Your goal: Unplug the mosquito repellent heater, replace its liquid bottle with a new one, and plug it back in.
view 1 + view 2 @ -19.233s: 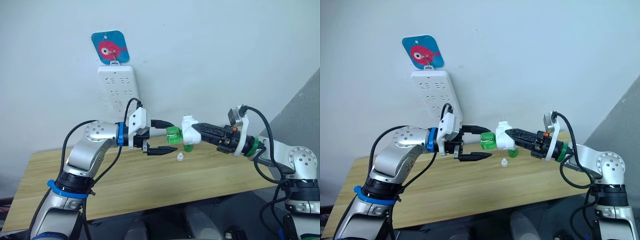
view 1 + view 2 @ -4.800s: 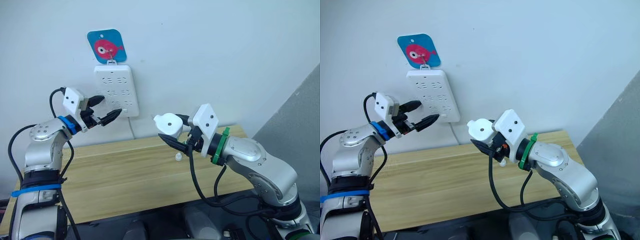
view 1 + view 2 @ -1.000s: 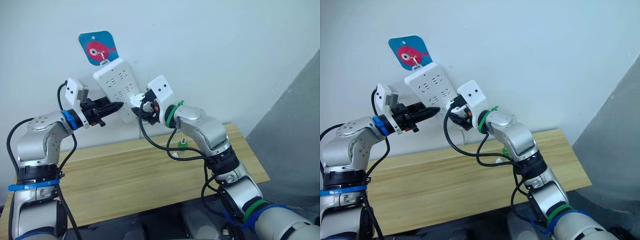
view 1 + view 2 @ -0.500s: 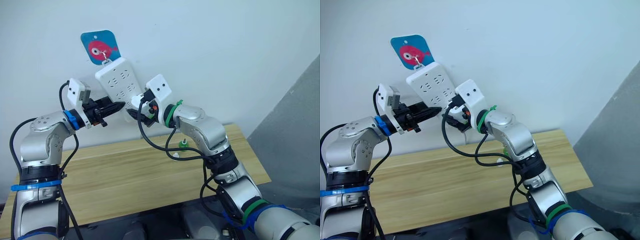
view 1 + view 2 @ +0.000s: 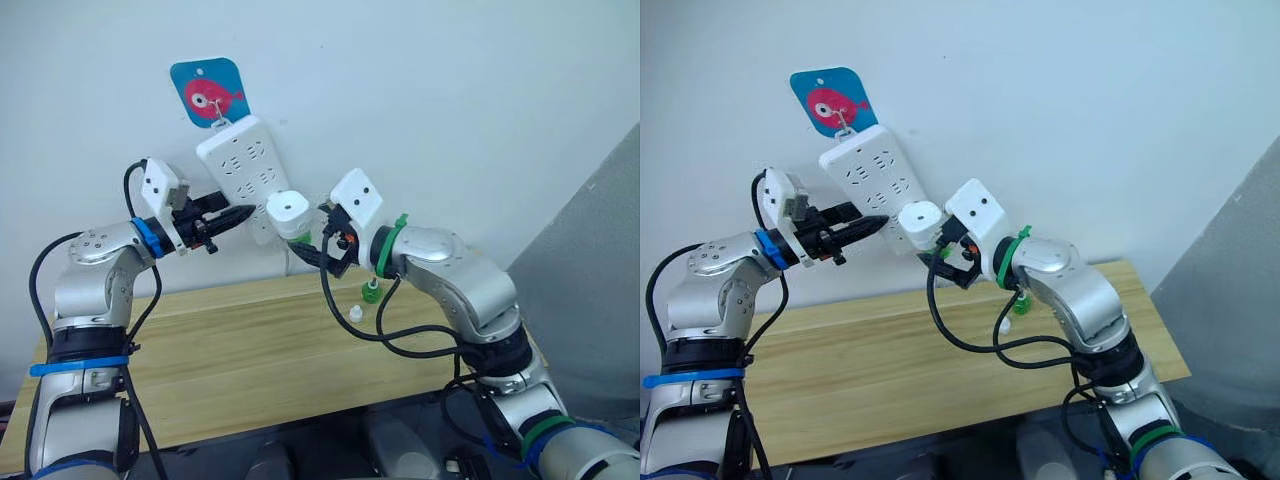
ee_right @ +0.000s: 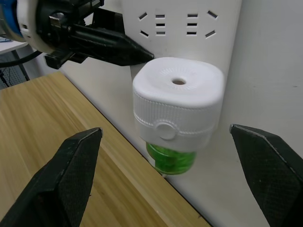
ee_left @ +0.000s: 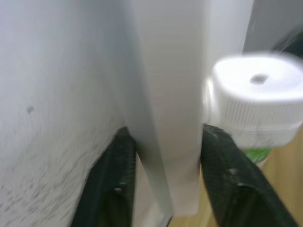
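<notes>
The white mosquito repellent heater [image 5: 289, 212] sits plugged into the lower end of the tilted white power strip [image 5: 240, 170] on the wall. A green liquid bottle [image 6: 170, 159] is fitted under the heater. My left gripper [image 5: 228, 217] is opening at the strip's lower edge, with its fingers [image 7: 115, 185] on either side of the strip [image 7: 165, 118]. Just right of the heater, my right gripper [image 5: 322, 257] is open and clear of it; its fingers [image 6: 78, 172] stand wide apart around the heater [image 6: 177, 106].
A second green bottle [image 5: 370, 292] and a small white cap [image 5: 354, 314] stand on the wooden table [image 5: 230, 350] below my right arm. A blue tag with a red fish [image 5: 209, 93] hangs above the strip. A black cable loops under the right forearm.
My right gripper has let go of the heater and drawn back to the right, leaving it plugged in the strip. The left gripper is opening to let go of the strip.
</notes>
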Controlling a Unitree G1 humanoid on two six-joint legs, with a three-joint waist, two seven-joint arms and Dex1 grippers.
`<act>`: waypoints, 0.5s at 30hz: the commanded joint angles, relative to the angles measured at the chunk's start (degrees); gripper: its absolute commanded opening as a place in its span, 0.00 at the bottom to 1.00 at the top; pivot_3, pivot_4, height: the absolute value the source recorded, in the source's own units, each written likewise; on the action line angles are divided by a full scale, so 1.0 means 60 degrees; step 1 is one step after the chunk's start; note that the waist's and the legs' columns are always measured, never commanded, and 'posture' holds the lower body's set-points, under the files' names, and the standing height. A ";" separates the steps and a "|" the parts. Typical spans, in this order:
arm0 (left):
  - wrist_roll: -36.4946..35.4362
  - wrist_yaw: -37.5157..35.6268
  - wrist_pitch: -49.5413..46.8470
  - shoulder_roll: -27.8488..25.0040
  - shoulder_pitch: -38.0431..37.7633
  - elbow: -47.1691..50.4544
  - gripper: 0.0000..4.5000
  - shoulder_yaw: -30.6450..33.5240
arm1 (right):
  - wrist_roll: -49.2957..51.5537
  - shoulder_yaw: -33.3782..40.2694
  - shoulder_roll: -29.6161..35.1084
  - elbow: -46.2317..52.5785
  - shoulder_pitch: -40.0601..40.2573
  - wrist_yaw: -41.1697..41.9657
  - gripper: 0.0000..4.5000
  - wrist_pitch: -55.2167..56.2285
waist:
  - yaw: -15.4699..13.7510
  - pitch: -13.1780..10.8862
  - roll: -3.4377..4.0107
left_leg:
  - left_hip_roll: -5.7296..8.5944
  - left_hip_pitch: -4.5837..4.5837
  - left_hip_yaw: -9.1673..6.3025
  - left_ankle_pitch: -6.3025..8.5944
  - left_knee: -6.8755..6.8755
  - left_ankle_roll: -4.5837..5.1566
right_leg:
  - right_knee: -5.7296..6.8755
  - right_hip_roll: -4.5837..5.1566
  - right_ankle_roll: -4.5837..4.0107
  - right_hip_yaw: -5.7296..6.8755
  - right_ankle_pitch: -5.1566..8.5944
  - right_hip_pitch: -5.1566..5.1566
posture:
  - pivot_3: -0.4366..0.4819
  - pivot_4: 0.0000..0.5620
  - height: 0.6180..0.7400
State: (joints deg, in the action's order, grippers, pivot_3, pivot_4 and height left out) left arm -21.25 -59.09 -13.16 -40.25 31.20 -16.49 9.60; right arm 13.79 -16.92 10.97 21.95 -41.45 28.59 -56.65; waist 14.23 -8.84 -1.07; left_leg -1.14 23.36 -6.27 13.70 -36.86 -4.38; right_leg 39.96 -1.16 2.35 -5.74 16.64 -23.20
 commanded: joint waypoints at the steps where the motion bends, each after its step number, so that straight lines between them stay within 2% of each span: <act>1: 0.0245 0.0032 0.0482 -0.0196 -0.0129 0.0047 0.73 0.0057 | 0.0427 0.0167 0.0363 0.0904 0.0220 0.0350 1.00 0.0016 | -0.0002 0.0000 0.0000 | -0.0001 0.0002 -0.0004 0.0000 0.0000 0.0000 | 0.0000 0.0000 -0.0004 0.0002 0.0002 -0.0001 | 0.24 0.19 1.00; 4: 0.0237 -0.0084 0.0566 -0.0421 -0.0418 0.0094 0.96 0.0267 | 0.0695 0.0094 0.0814 0.1356 0.0454 0.0704 1.00 0.0151 | -0.0009 0.0000 0.0000 | 0.0005 0.0005 -0.0006 0.0000 0.0000 0.0000 | -0.0001 0.0007 -0.0006 0.0001 0.0004 -0.0002 | 0.24 0.19 1.00; 5: 0.0141 -0.0171 0.0486 -0.0568 -0.0607 0.0195 0.99 0.0402 | 0.0742 0.0049 0.0929 0.1433 0.0509 0.0803 1.00 0.0286 | -0.0009 0.0000 -0.0001 | 0.0011 0.0006 -0.0005 0.0000 -0.0001 0.0000 | 0.0000 0.0014 -0.0006 0.0000 0.0004 -0.0002 | 0.25 0.19 1.00; 12: 0.0090 -0.1046 0.1209 -0.1717 -0.2354 0.1004 0.99 0.1077 | 0.0699 -0.0235 0.1073 0.1268 0.0605 0.1076 1.00 0.1080 | -0.0011 -0.0002 0.0001 | -0.0002 0.0001 -0.0004 0.0000 0.0003 0.0001 | 0.0004 0.0022 -0.0011 0.0002 0.0009 -0.0003 | 0.29 0.19 1.00; 14: -0.0055 -0.1125 0.1267 -0.1902 -0.2977 0.1591 0.99 0.1398 | 0.0588 -0.0379 0.0990 0.1056 0.0552 0.1084 1.00 0.1364 | -0.0060 -0.0001 0.0001 | -0.0011 0.0001 -0.0007 0.0000 0.0006 0.0001 | 0.0002 0.0029 -0.0017 0.0006 0.0011 -0.0003 | 0.32 0.18 1.00; 15: -0.0265 -0.1022 0.1139 -0.1865 -0.3479 0.2241 1.00 0.1715 | 0.0526 -0.0450 0.0812 0.0895 0.0505 0.0984 0.96 0.1507 | -0.0096 -0.0002 0.0001 | -0.0053 0.0002 -0.0008 0.0000 0.0006 0.0001 | 0.0005 0.0031 -0.0018 0.0007 0.0012 -0.0003 | 0.33 0.18 1.00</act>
State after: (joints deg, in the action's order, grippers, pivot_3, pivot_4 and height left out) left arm -20.51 -65.35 -6.96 -50.62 12.26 -8.82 16.54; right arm 17.15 -19.43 16.83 27.42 -37.36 34.83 -50.10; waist 13.65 -8.85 -1.06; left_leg -1.47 23.37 -6.30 13.70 -36.83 -4.38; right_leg 39.98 -0.98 2.24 -5.70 16.71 -23.22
